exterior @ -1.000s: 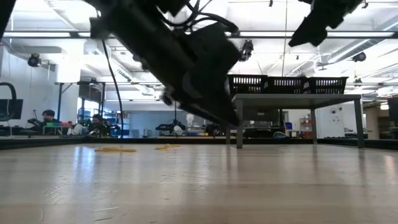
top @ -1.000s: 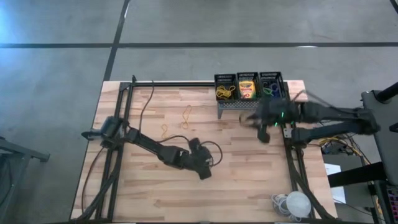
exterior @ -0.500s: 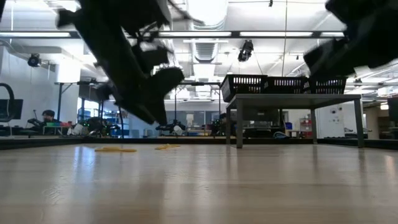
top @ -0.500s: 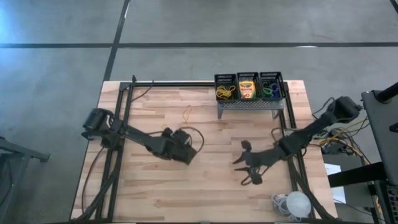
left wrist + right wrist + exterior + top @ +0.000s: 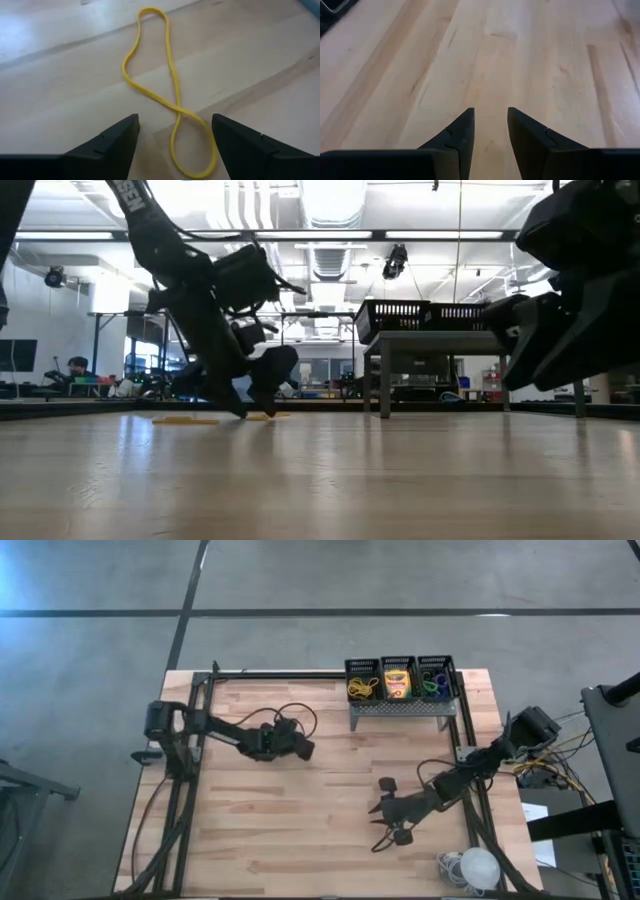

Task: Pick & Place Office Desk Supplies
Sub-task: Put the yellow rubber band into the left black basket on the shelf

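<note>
The counter [image 5: 250,830] was seen with a grey stand [image 5: 398,710] at its far edge, toward the right corner, on which three bins [image 5: 400,677] were carried: bands, crayons and rings. The left pincer [image 5: 175,140] was held wide open and empty just above a yellow band [image 5: 167,85] lying left of the stand. The right pincer [image 5: 490,132] was held empty, narrowly parted, over bare wood a little right of the middle, toward the near side.

The wooden table [image 5: 300,830] has a black metal frame [image 5: 190,750] along its sides. At the far right stands a grey perforated stand [image 5: 400,710]. A white round object [image 5: 478,867] with a cable lies at the near right corner.

In the room behind, people [image 5: 78,367] sit at far left.
</note>
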### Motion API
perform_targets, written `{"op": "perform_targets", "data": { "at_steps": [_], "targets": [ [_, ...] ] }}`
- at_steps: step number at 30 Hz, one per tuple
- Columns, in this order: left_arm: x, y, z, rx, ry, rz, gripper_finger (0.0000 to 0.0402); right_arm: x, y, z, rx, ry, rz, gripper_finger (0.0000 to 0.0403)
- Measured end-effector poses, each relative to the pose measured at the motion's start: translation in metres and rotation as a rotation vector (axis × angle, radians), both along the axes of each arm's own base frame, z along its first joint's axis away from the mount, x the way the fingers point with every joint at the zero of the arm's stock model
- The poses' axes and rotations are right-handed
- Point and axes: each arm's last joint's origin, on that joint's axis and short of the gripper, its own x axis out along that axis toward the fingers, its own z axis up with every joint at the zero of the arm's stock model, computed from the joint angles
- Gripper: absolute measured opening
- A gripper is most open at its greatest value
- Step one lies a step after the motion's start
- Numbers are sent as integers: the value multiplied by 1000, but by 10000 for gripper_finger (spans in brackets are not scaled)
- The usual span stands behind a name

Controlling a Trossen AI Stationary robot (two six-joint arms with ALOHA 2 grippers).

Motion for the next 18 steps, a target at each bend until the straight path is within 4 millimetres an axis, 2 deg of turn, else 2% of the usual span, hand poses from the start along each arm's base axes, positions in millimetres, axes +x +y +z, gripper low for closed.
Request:
{"op": "perform_targets", "data": {
  "at_steps": [4,7,16,18],
  "targets": [
    [4,2,-8,45,14,-16,247,1,0,0,-8,0,7,107],
    [6,1,-9,64,9,-30,215,1,0,1,-6,-5,7,104],
    [5,-1,-9,55,25,-46,38,0,0,2,-7,-7,9,91],
    [5,-4,-6,45,33,-77,11,0,0,1,-19,-3,16,88]
  ]
}}
